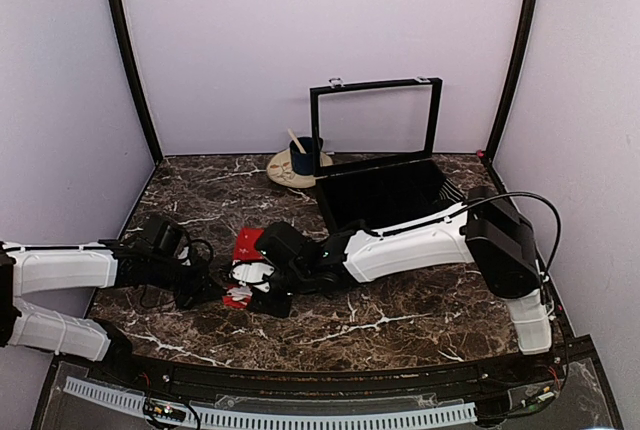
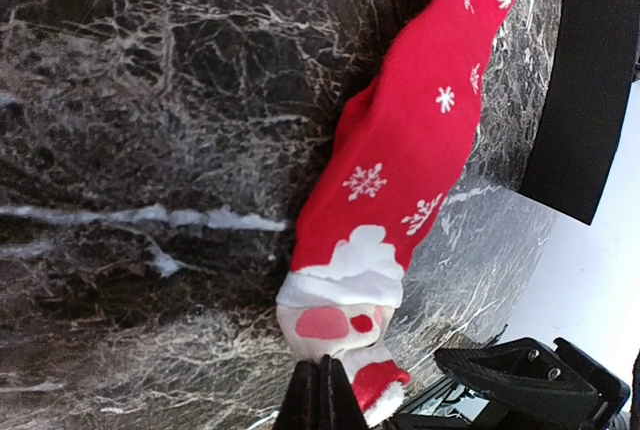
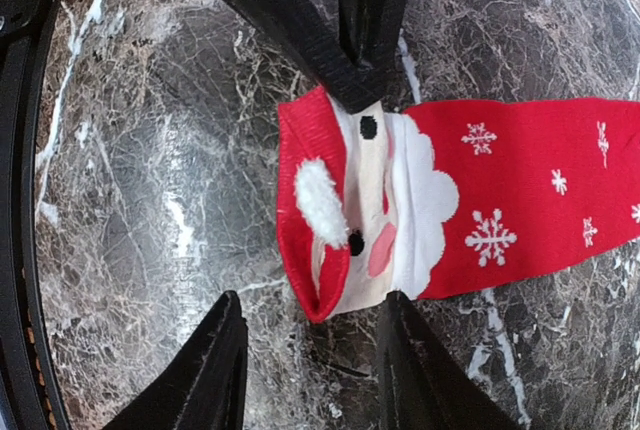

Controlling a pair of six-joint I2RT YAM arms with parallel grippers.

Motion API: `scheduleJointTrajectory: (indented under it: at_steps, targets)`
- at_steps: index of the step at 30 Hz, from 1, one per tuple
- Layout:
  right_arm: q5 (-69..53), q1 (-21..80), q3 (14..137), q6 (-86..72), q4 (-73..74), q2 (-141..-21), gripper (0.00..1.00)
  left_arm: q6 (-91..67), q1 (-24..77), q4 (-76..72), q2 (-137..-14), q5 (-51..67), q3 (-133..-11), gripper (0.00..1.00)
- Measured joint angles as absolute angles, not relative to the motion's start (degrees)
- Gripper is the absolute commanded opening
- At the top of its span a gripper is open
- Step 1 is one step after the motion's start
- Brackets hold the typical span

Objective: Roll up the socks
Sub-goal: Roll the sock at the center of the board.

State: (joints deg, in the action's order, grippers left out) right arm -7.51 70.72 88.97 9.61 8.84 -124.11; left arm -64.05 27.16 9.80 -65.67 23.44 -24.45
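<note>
Red with white snowflakes, the sock lies stretched flat on the dark marble table, a little left of the middle and between the two arms. One end carries a Santa face with a white beard, pink cheeks and a red cap edge with a white tuft. The left gripper meets that face end with its fingers pressed together, and they appear to pinch the fabric at the edge. The right gripper hangs over the same end with its fingers apart, one on each side of the sock's tip, holding nothing; whether they touch the cloth cannot be told. The rest of the sock runs away from both grippers, toward a black box that stands farther back on the table with its lid raised upright. Left of the box a dark blue mug sits on a pale plate.
</note>
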Motion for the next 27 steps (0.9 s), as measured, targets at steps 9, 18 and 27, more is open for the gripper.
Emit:
scheduleJointTrajectory:
  at_steps: [9,18,27]
  targets:
    - [-8.34,70.87,88.97,10.46,9.04,-124.22,0.38,-63.61,26.83,9.96,-67.09,23.62,-25.12,0.0]
    - [-9.45,70.87,89.25,11.25,9.15,-125.64,0.29,-63.2,26.7,9.96,-68.42,24.45,-26.7,0.0]
    - [-9.17,70.87,90.35,12.1,9.43,-127.09,0.27,-62.52,26.11,9.96,-68.93,25.12,-27.27,0.0]
